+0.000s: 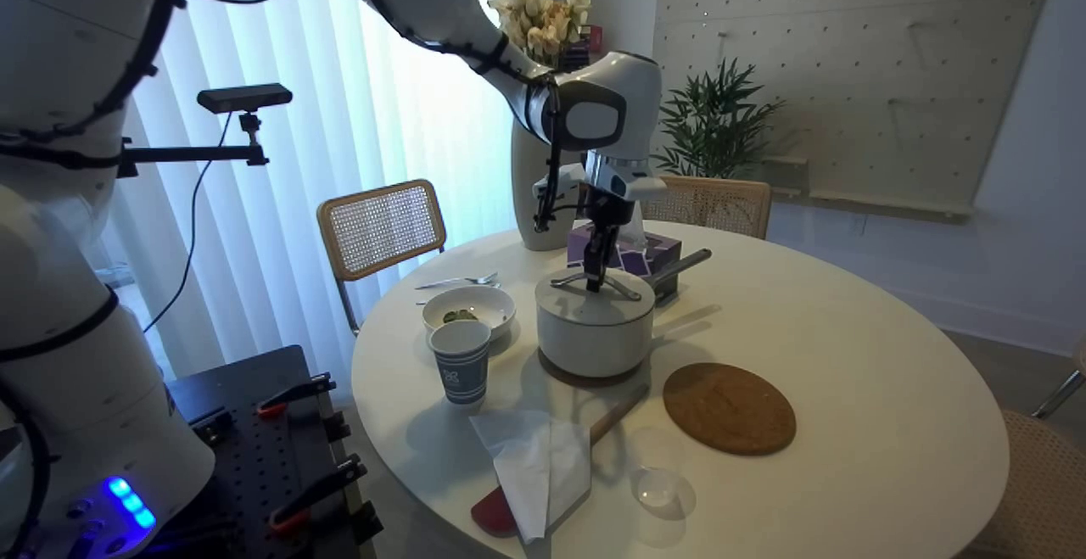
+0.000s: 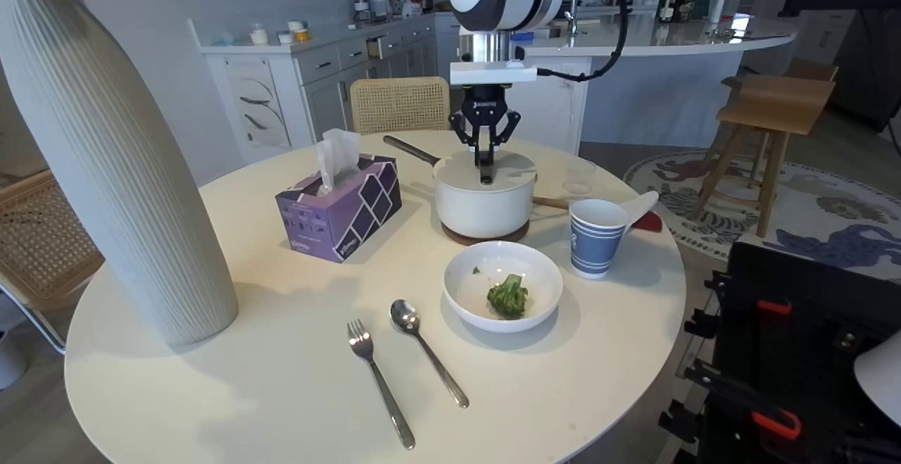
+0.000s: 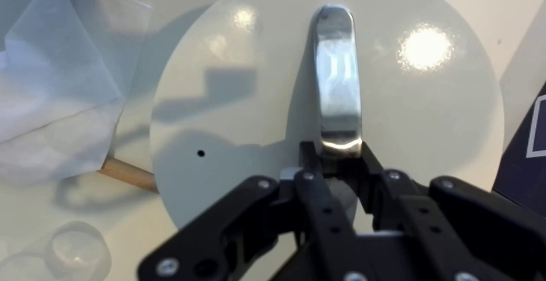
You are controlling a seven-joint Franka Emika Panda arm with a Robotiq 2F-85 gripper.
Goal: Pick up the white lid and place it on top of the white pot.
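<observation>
The white lid (image 1: 581, 311) lies flat on top of the white pot (image 1: 594, 345); both also show as lid (image 2: 517, 168) and pot (image 2: 483, 212) in an exterior view. In the wrist view the lid (image 3: 409, 119) fills the middle, with a shiny metal strap handle across its centre, and it hides the pot. My gripper (image 3: 337, 155) has its fingers on both sides of the near end of that handle, seemingly touching it. In both exterior views the gripper (image 1: 596, 281) (image 2: 486, 168) points straight down at the lid's centre with its fingers close together.
A purple tissue box (image 2: 338, 207) stands close to the pot's dark handle (image 2: 410, 149). A blue-patterned cup (image 1: 462, 364) and a white bowl (image 1: 469, 309) stand near the pot. A brown disc (image 1: 730, 409), a clear round piece (image 1: 656, 487), and a napkin (image 1: 543, 466) over a red spatula (image 1: 495, 512) lie nearby.
</observation>
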